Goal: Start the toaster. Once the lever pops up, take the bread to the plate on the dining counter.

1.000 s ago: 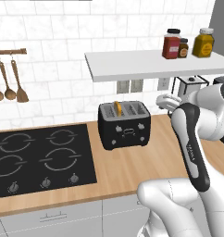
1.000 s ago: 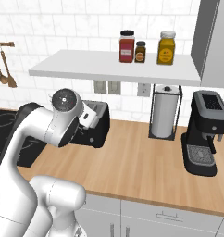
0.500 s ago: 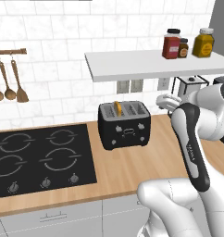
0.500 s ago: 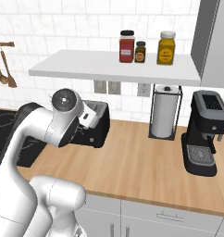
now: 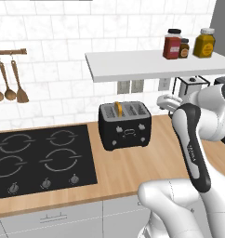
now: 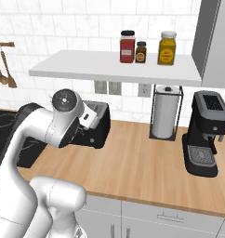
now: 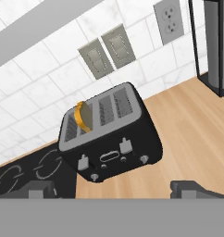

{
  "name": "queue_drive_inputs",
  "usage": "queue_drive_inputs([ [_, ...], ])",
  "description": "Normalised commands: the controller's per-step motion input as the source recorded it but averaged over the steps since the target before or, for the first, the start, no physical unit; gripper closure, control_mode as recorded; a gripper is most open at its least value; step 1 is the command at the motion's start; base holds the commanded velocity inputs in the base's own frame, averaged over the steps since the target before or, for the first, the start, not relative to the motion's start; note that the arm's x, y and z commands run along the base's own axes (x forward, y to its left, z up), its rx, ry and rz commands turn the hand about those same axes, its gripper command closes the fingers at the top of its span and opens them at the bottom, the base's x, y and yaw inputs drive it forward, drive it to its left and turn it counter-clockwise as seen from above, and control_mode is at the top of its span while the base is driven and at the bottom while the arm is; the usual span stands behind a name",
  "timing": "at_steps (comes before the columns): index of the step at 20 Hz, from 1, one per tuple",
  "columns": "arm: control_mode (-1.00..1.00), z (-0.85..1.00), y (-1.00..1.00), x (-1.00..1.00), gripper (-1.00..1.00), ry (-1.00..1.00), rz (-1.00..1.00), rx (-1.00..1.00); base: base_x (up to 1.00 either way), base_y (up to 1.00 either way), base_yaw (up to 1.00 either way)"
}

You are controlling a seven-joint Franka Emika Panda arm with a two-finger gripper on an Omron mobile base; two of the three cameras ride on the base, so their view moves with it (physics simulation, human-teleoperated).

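The glossy black toaster (image 5: pixel 125 125) stands on the wood worktop against the tiled wall, right of the hob. A bread slice (image 5: pixel 117 108) with a golden-orange crust sticks up out of its second slot from the left. In the hand view the toaster (image 7: pixel 109 139) sits ahead, with the bread (image 7: pixel 84 116) in the second slot from the left and two grey levers on its front. My gripper (image 7: pixel 116 190) is open, its fingertips (image 7: pixel 192 187) wide apart and holding nothing. It hovers right of the toaster (image 6: pixel 99 129), apart from it. The plate and the dining counter are out of view.
A black hob (image 5: pixel 35 158) lies left of the toaster. A white shelf (image 5: pixel 156 62) with three jars hangs above it. Right of the toaster are a paper towel holder (image 6: pixel 165 116) and a black coffee machine (image 6: pixel 207 132). Bare wood worktop (image 6: pixel 147 162) lies in front.
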Motion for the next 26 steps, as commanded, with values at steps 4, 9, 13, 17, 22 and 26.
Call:
queue_drive_inputs([
  [4,-1.00,0.00,0.00,0.00,-1.00,0.00,0.00,0.00,0.00,0.00,0.00],
  [9,-1.00,0.00,0.00,0.00,-1.00,0.00,0.00,0.00,0.00,0.00,0.00],
  [13,-1.00,0.00,0.00,0.00,-1.00,0.00,0.00,0.00,0.00,0.00,0.00],
  [17,-1.00,0.00,0.00,0.00,-1.00,0.00,0.00,0.00,0.00,0.00,0.00],
  [22,-1.00,0.00,0.00,0.00,-1.00,0.00,0.00,0.00,0.00,0.00,0.00],
  [26,-1.00,0.00,0.00,0.00,-1.00,0.00,0.00,0.00,0.00,0.00,0.00],
])
